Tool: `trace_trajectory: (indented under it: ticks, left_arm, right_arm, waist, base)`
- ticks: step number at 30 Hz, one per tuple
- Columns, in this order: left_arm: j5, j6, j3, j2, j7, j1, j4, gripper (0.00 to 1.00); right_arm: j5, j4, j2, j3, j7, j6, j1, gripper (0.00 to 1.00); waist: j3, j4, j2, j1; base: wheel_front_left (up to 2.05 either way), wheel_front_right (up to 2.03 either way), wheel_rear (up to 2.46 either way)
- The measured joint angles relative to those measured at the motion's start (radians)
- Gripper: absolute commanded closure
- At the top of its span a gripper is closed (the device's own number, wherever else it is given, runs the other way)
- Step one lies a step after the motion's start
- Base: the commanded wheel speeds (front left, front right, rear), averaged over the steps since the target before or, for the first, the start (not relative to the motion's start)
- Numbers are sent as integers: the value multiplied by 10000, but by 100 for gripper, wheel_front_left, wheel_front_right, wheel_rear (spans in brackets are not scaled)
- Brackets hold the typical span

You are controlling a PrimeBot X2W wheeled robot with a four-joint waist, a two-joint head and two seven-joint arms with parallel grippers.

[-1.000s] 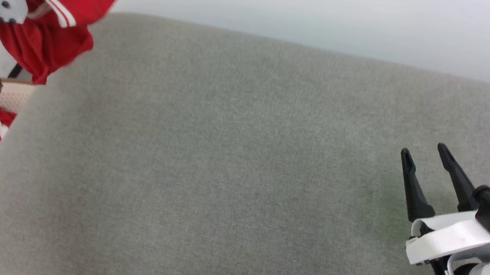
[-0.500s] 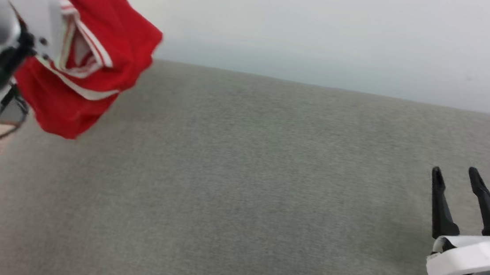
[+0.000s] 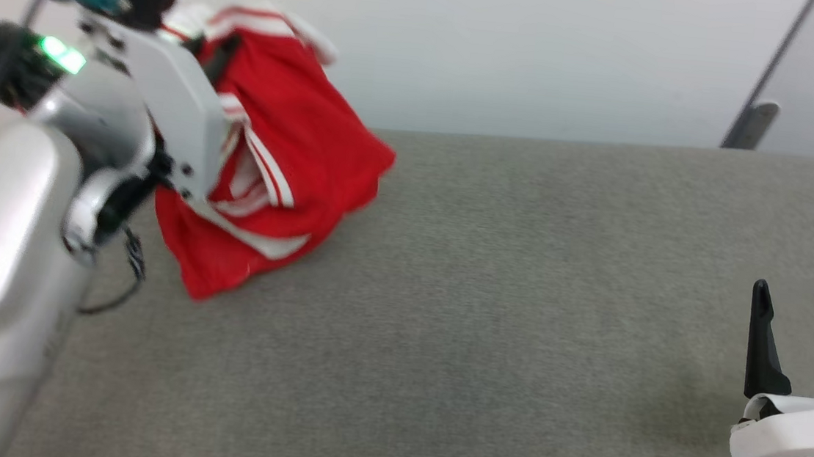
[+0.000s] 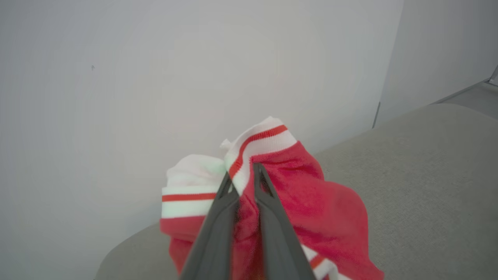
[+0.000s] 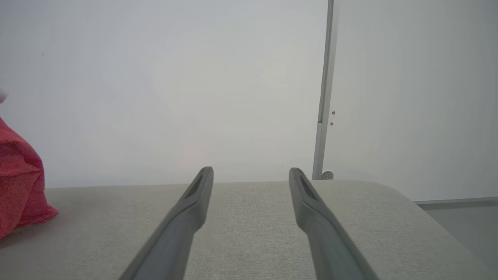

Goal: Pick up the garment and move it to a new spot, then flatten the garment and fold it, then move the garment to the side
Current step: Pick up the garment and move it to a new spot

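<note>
While my left gripper (image 4: 241, 171) pinched the garment (image 3: 304, 138) by its striped trim, cloth bunched below the fingers over the grey cushion (image 3: 518, 304), I judged the relocation step in hand. Right gripper (image 3: 792, 290) gaped empty, well apart. Next call: lower, release, spread flat.

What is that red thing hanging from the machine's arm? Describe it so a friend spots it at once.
Start at the wide grey padded surface and look to its far left. There the left gripper pinches a bunched garment hanging low over the padding. It is bright red with white sleeves and striped trim, unlike the plain grey around it.
</note>
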Motion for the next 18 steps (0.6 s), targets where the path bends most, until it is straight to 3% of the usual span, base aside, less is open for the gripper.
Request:
trace_trajectory:
  ticks: [9,18]
  left_arm:
    - [2,309,-1043,-594,627,1416,-460,100]
    - [-153,255,-1816,-1313,612,2431,907,100]
  right_arm:
    - [-38,105,301,-132,-138,0,110,0]
    - [31,481,477,119,-326,0,-64,0]
  waist:
    - [336,-767,-1,0]
    - [759,-1219,0,0]
  base:
    - [0,0,0]
    - [0,0,0]
